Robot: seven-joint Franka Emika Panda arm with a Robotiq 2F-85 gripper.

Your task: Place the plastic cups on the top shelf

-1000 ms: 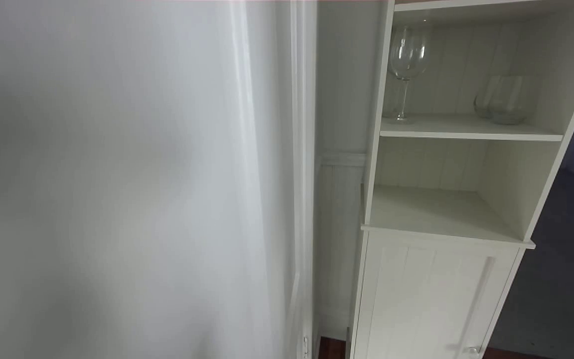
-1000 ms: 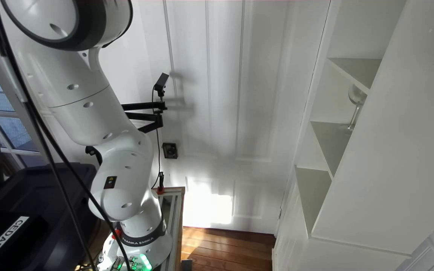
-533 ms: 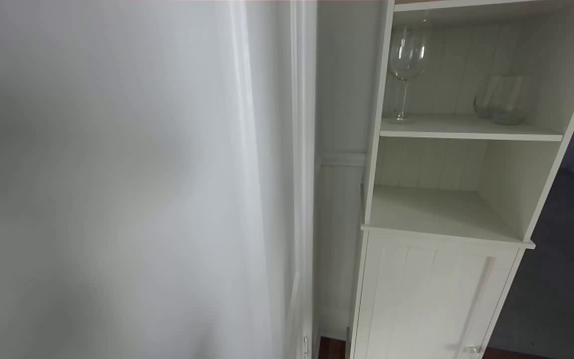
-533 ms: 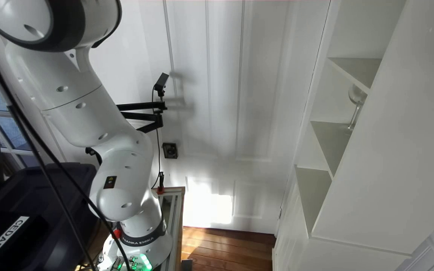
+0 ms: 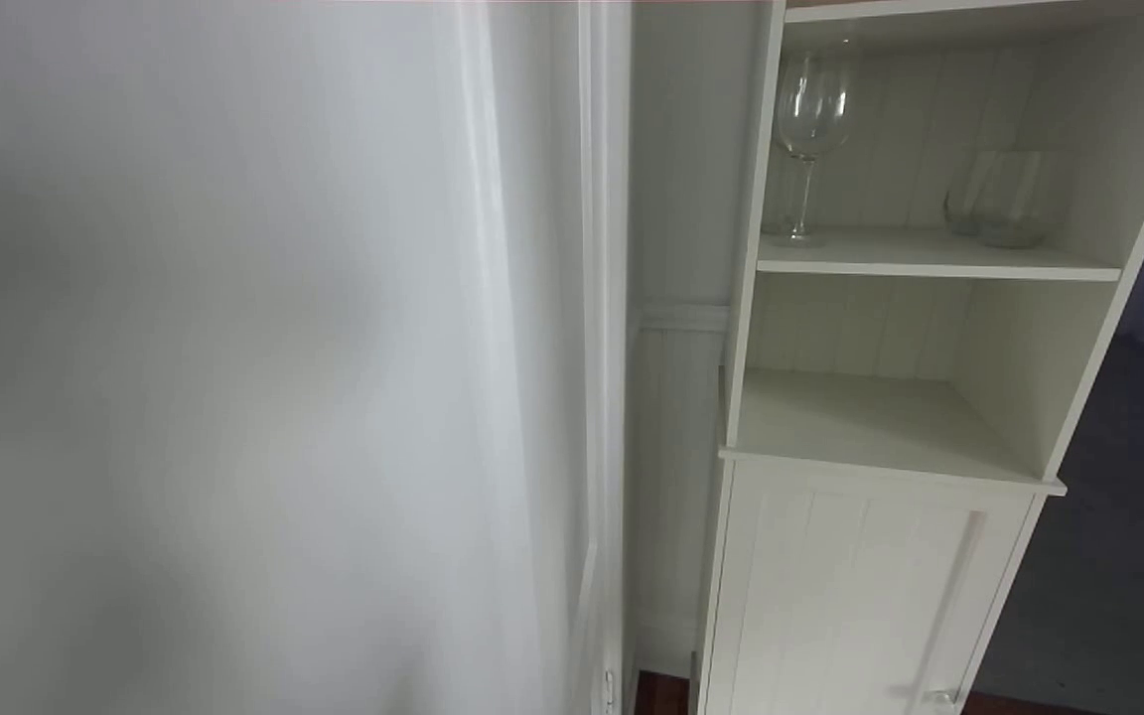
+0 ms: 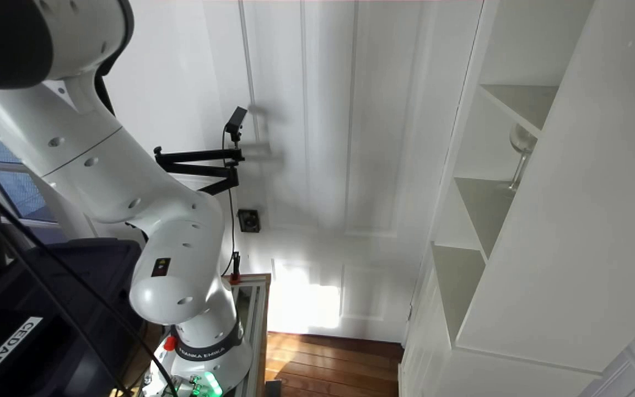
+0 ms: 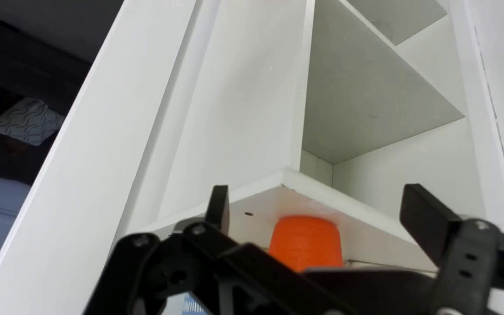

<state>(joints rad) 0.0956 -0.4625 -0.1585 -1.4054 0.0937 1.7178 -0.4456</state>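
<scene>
Wrist view: with the end effector (image 7: pixel 315 207) spread wide, the cup (image 7: pixel 306 243) at five o'clock is judged placed; whether others remain cannot be told.

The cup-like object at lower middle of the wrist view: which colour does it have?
Bright orange; this rounded, cup-like object shows best in the wrist view.

Wrist view: orange cup (image 7: pixel 306 243) ptly hidden behind nearer gripper (image 7: pixel 315 206), which runs off pic edge. Blue-white item (image 7: pixel 192 305), left of cup, mostly covered, can't ID. In an exterior view, arm (image 6: pixel 130 171) cut off at left; nearer cabinet panel (image 6: pixel 576 231) hides pt of wineglass (image 6: pixel 521 140). Clear glasses (image 5: pixel 1014 204), right: edges too faint to trace.
</scene>
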